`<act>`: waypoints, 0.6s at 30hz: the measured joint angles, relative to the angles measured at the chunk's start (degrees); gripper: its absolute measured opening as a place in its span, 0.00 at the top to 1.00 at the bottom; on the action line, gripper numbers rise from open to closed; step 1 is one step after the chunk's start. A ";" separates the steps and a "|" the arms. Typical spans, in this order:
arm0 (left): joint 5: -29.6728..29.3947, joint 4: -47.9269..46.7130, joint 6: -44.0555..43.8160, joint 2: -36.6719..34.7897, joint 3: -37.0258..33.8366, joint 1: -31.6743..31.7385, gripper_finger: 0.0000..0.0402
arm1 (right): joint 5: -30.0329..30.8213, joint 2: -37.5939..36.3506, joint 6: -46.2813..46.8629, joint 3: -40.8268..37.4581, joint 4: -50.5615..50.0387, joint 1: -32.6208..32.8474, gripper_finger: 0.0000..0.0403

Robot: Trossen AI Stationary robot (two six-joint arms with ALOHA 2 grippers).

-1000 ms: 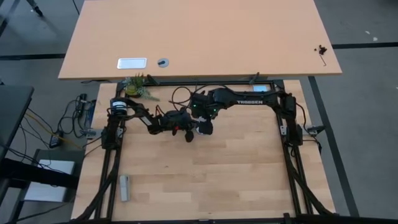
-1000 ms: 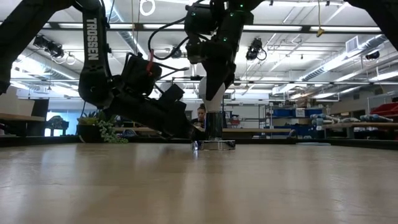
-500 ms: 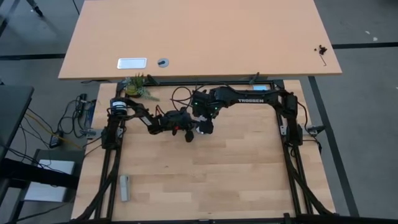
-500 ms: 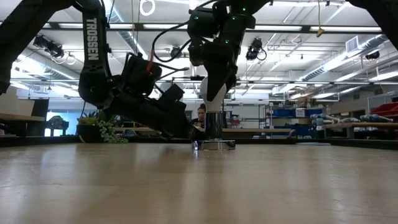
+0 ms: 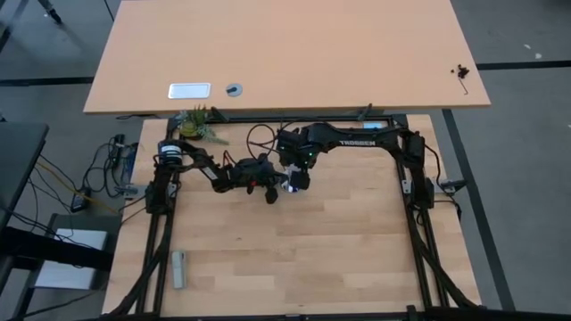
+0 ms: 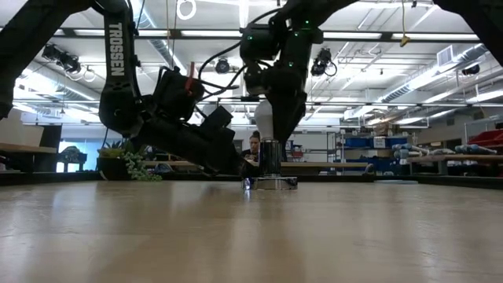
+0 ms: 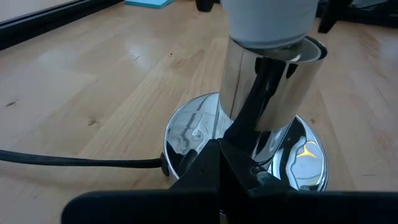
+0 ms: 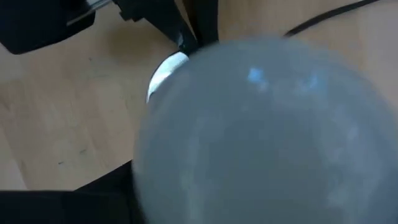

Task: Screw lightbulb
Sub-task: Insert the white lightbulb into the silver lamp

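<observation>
The frosted-white lightbulb [image 6: 263, 122] stands upright with its pale base [image 7: 268, 34] in the mouth of the shiny silver socket [image 7: 273, 93]. The socket's round base plate [image 7: 186, 134] rests on the wooden table, and a thin black cord [image 7: 74, 160] leaves it. My right gripper [image 6: 273, 124] comes down from above and is part open about the bulb, which fills the right wrist view [image 8: 261, 137]. My left gripper [image 6: 242, 168] lies low on the socket's left, shut at the base plate's rim. My left gripper has its two shut fingers [image 7: 214, 165] on the near rim of the socket's base plate [image 7: 202, 155]. It comes slanting down from the table's left side. The fingers themselves hide whether they pinch the rim or only press on it. The socket stands upright on the table. My right gripper is open about the bulb's round glass head [image 6: 262, 118], from above, pointing down. The bulb stands upright, with its base in the socket's mouth.
A small green plant [image 5: 198, 123] stands at the table's far left corner. A grey bar [image 5: 178, 268] lies near the front left. A second, larger tabletop [image 5: 285, 53] stands beyond the far edge. A person [image 6: 253, 145] sits in the room behind the table.
My right gripper has turned about the upright bulb while staying over the socket. The bulb stays upright in the socket's mouth. The socket stays where it was.
</observation>
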 joint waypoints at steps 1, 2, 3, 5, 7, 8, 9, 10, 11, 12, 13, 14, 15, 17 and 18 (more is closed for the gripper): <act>0.01 0.00 0.00 0.00 0.00 0.00 1.00 | -0.01 0.00 -0.01 0.02 0.01 0.02 0.30; 0.00 0.00 0.00 0.00 0.00 0.00 1.00 | -0.02 0.00 -0.03 0.04 -0.01 0.16 0.30; 0.00 0.00 0.00 0.00 0.00 0.00 1.00 | -0.02 0.00 -0.05 0.04 -0.11 0.34 0.29; 0.01 0.00 0.00 0.00 0.00 0.00 1.00 | -0.02 0.00 -0.09 0.04 -0.24 0.78 0.29; 0.00 0.00 -0.02 0.00 0.00 0.00 1.00 | 0.04 -0.02 -0.09 0.11 -0.40 1.10 0.28; 0.00 0.00 -0.02 0.00 0.00 0.00 1.00 | 0.08 -0.02 -0.11 0.11 -0.73 1.29 0.27; 0.02 0.00 -0.02 0.00 0.00 0.00 1.00 | 0.37 -0.02 -0.11 0.11 -1.08 1.38 0.26; 0.00 0.00 -0.02 0.00 0.00 0.00 1.00 | 0.67 -0.02 -0.11 0.11 -1.24 1.47 0.26; 0.00 0.00 -0.02 0.00 0.00 0.00 1.00 | 1.02 -0.02 -0.12 0.11 -1.41 1.62 0.25; 0.00 0.00 -0.02 0.00 0.00 0.00 1.00 | 1.17 -0.02 -0.13 0.11 -1.66 1.68 0.24; 0.00 0.00 -0.02 0.00 0.00 0.00 1.00 | 1.28 -0.04 -0.13 0.11 -1.82 1.71 0.24; 0.00 0.00 -0.02 0.00 0.00 0.00 1.00 | 1.29 -0.04 -0.13 0.23 -2.13 1.73 0.23; 0.00 0.00 -0.02 0.00 0.00 0.00 1.00 | 1.29 -0.04 -0.13 0.55 -2.73 1.77 0.23; 0.00 0.00 -0.02 0.00 0.00 0.00 1.00 | 1.29 -0.13 -0.13 0.97 -3.28 1.79 0.22; 0.02 0.00 -0.02 0.00 0.00 0.00 1.00 | 1.29 -0.13 -0.13 1.36 -3.72 1.79 0.22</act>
